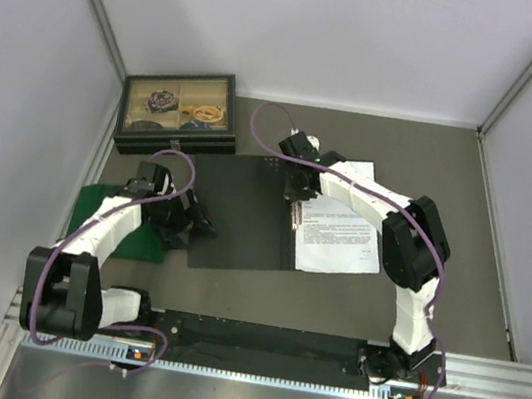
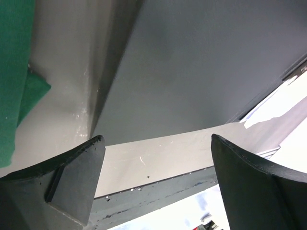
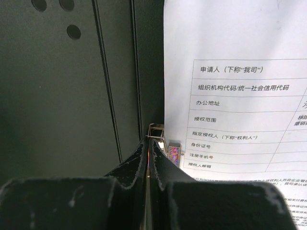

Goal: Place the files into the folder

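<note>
The folder [image 1: 244, 211] lies open on the table, black inside up. The files [image 1: 341, 234], white printed sheets, lie on its right half. My right gripper [image 1: 294, 200] is at the folder's spine, shut on the thin wire lever of the metal clip [image 3: 156, 128]. In the right wrist view the fingertips [image 3: 149, 141] are pressed together beside the left edge of the printed sheet [image 3: 240, 72]. My left gripper [image 1: 203, 225] is open and empty at the left edge of the folder's left cover [image 2: 192, 62]. Its fingers [image 2: 76, 167] stand wide apart.
A black glass-lidded box [image 1: 177, 110] stands at the back left, touching the folder's far corner. A green cloth [image 1: 106, 220] lies under the left arm and shows in the left wrist view [image 2: 14, 72]. White walls enclose the grey table.
</note>
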`<state>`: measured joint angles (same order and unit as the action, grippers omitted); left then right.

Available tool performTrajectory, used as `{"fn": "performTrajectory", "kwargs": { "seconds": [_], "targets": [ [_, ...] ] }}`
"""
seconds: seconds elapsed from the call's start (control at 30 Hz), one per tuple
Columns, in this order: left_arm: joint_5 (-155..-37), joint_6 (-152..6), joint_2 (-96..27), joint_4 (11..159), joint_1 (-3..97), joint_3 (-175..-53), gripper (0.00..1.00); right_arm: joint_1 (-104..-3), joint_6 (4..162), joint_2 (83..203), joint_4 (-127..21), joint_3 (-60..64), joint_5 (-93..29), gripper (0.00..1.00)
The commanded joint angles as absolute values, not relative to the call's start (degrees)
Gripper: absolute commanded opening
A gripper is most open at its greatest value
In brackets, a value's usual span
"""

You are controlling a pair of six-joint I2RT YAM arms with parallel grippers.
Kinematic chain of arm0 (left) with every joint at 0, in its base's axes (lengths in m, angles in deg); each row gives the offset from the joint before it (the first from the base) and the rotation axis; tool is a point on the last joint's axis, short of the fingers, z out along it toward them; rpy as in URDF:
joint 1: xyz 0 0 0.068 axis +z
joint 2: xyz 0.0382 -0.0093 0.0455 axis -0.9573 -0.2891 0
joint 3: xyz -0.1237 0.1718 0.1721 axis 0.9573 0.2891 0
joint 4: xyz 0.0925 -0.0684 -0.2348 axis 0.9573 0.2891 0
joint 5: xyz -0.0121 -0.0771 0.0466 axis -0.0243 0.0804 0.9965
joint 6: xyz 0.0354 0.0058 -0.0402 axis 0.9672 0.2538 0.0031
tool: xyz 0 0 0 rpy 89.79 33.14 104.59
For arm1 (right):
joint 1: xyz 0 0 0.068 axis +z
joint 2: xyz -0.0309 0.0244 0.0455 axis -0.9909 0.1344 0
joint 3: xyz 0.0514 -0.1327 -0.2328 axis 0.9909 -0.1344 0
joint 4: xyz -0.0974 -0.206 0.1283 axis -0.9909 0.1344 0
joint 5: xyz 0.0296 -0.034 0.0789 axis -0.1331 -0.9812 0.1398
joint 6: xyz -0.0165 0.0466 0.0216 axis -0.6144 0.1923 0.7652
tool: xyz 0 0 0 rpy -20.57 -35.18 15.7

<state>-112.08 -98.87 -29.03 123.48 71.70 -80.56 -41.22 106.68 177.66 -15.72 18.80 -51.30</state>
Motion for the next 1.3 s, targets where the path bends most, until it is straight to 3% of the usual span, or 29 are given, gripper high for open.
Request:
{"fn": "performTrajectory", "kwargs": {
  "seconds": [0.0,0.13,0.53,1.0,1.17,1.27],
  "targets": [
    [-111.98,-97.45,-30.68,120.19,72.06,-85.14,0.98,-42.46,105.05,172.15,-19.59,16.36,-49.07,0.0],
    [-113.46,-96.05,-35.85,120.37,72.76,-91.99,0.98,-43.52,104.35,170.31,-21.88,12.77,-47.49,0.0],
    [-128.74,-96.57,-51.06,108.07,78.56,-94.82,0.98,-46.33,102.24,167.84,-27.33,7.13,-41.68,0.0],
    [-129.03,-98.5,-57.75,101.47,74.43,-93.59,0.9,-48.35,101.45,168.72,-30.06,5.55,-35.62,0.0],
    [-129.91,-100.87,-57.15,100.24,74.08,-93.41,0.78,-48.35,101.62,169.25,-31.11,5.28,-34.65,0.0],
    [-130.26,-102.02,-54.69,100.94,74.17,-93.58,0.58,-48.35,100.58,169.86,-31.98,5.37,-33.16,0.0]
  ]
}}
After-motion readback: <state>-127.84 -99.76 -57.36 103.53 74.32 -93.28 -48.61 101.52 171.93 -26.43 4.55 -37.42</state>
